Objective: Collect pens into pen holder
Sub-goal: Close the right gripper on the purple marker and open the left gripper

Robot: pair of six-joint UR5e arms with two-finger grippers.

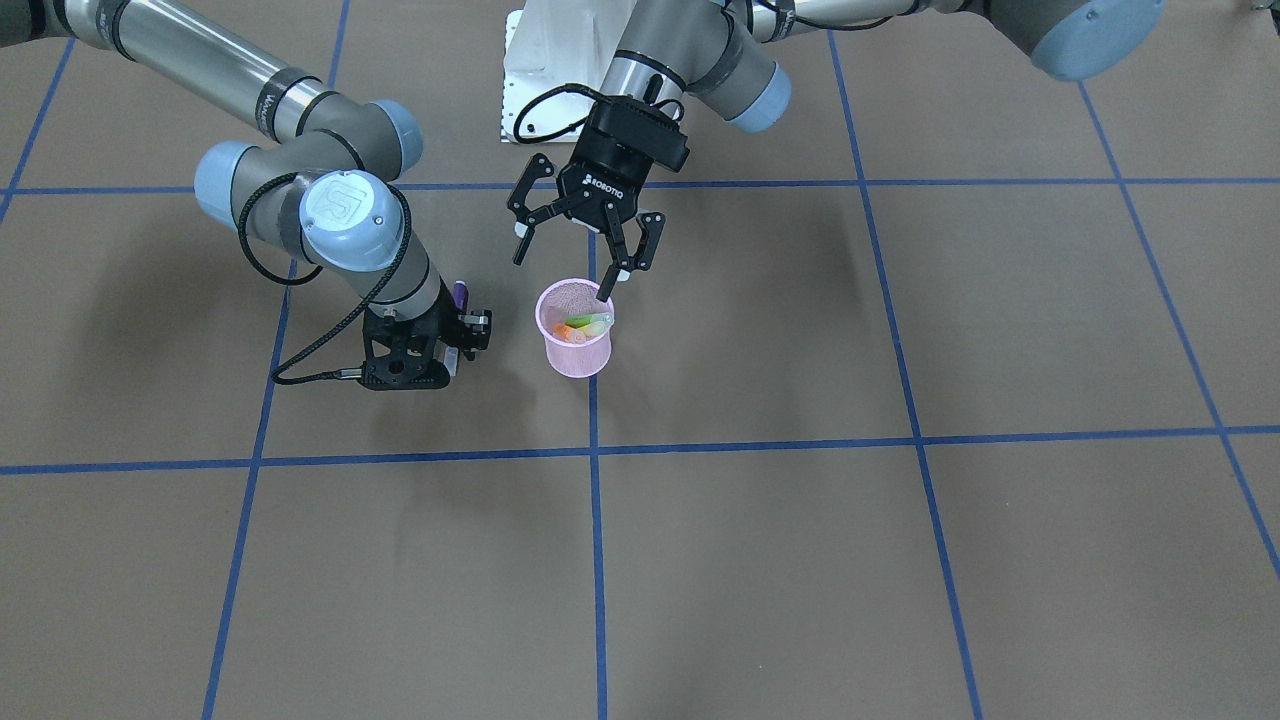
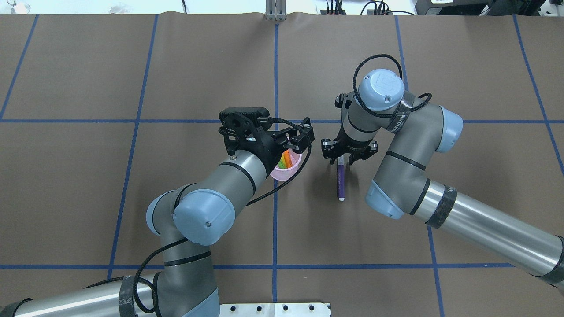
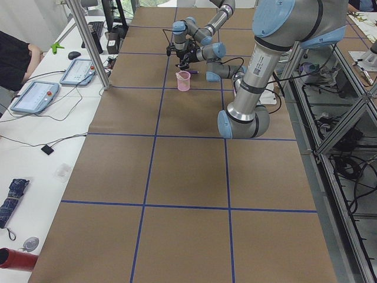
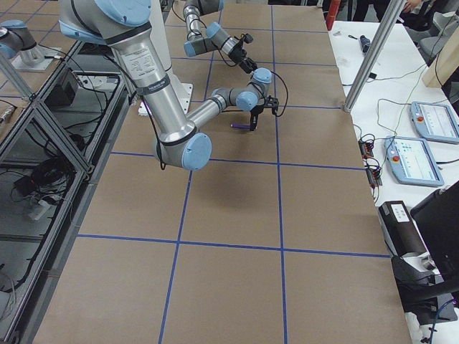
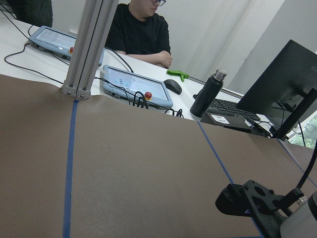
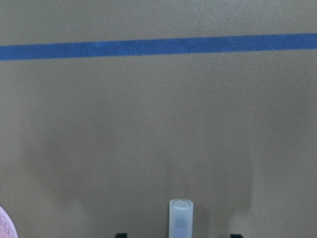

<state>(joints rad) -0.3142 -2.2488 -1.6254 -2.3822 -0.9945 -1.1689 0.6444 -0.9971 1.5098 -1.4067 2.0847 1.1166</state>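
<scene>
Purple pen [image 2: 340, 180] flat, cap away from robot

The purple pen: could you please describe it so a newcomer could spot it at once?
On the table, find the pink mesh cup near the middle. Seen from overhead, the purple pen lies flat right of it, one end beneath the open right hand. It alone is outside the cup; the orange pen and the green pen sit inside.
</scene>
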